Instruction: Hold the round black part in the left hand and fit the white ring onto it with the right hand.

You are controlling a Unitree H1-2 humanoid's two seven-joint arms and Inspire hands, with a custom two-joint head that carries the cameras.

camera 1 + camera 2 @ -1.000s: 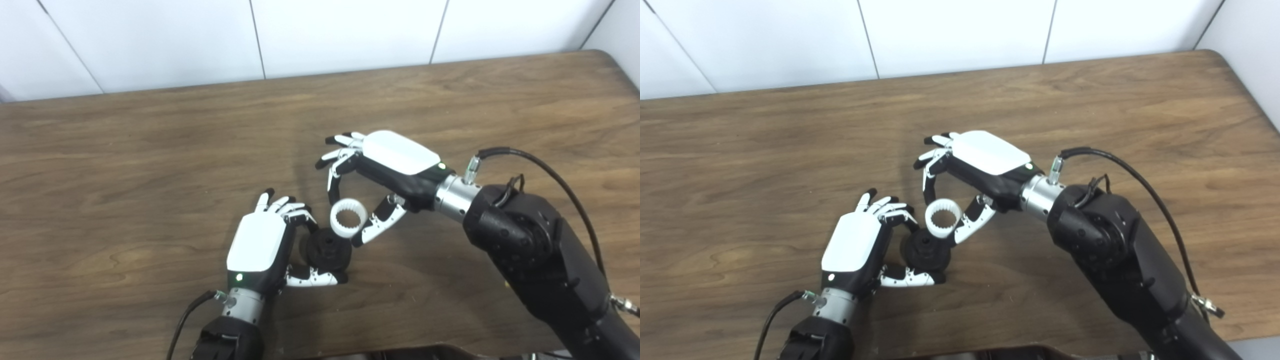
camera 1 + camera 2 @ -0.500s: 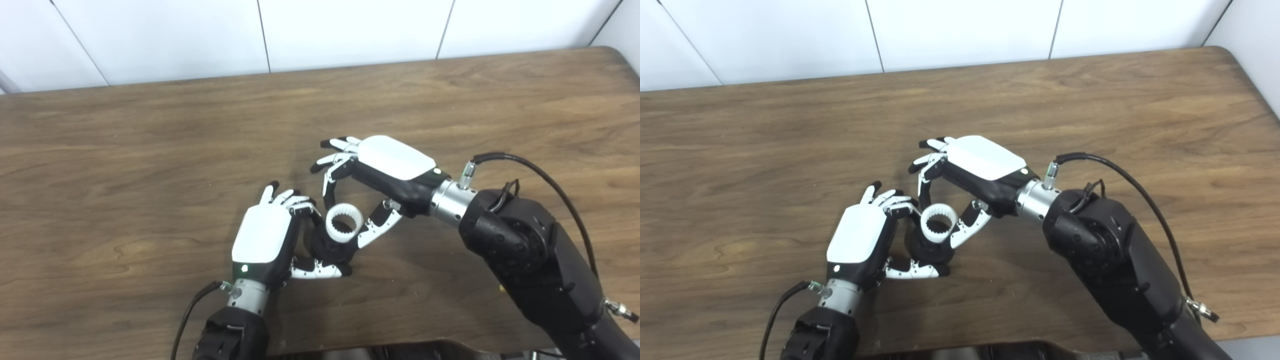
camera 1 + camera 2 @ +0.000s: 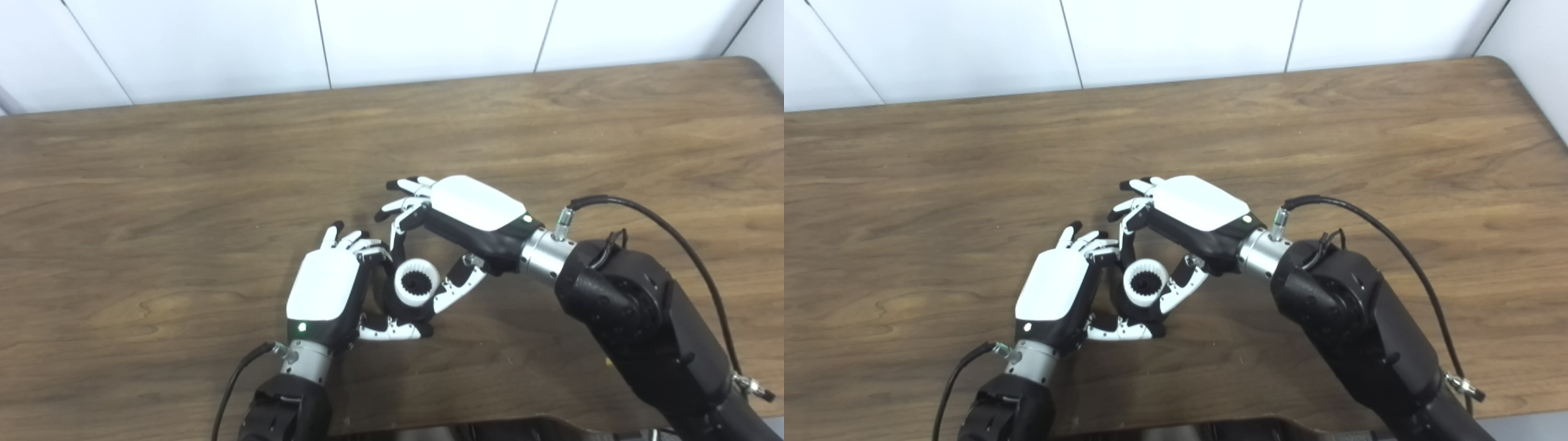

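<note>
The round black part (image 3: 409, 309) sits near the table's front middle, gripped by my left hand (image 3: 327, 293) with fingers behind it and the thumb under its front. The white toothed ring (image 3: 416, 283) lies right over the black part's top, with black showing through its centre. My right hand (image 3: 456, 214) pinches the ring between a finger at its left and the thumb at its right. The right eye view shows the same ring (image 3: 1146, 283) between left hand (image 3: 1056, 295) and right hand (image 3: 1191, 214). Whether the ring is fully seated I cannot tell.
The brown wooden table (image 3: 184, 184) spreads all around the hands. A white panelled wall (image 3: 429, 30) runs behind its far edge. A black cable (image 3: 661, 220) arcs over the right forearm, and another trails from the left wrist.
My right hand has brought the white ring down and to the left, from beside the black part to right on top of it. The left hand has kept its hold, nearly still.
</note>
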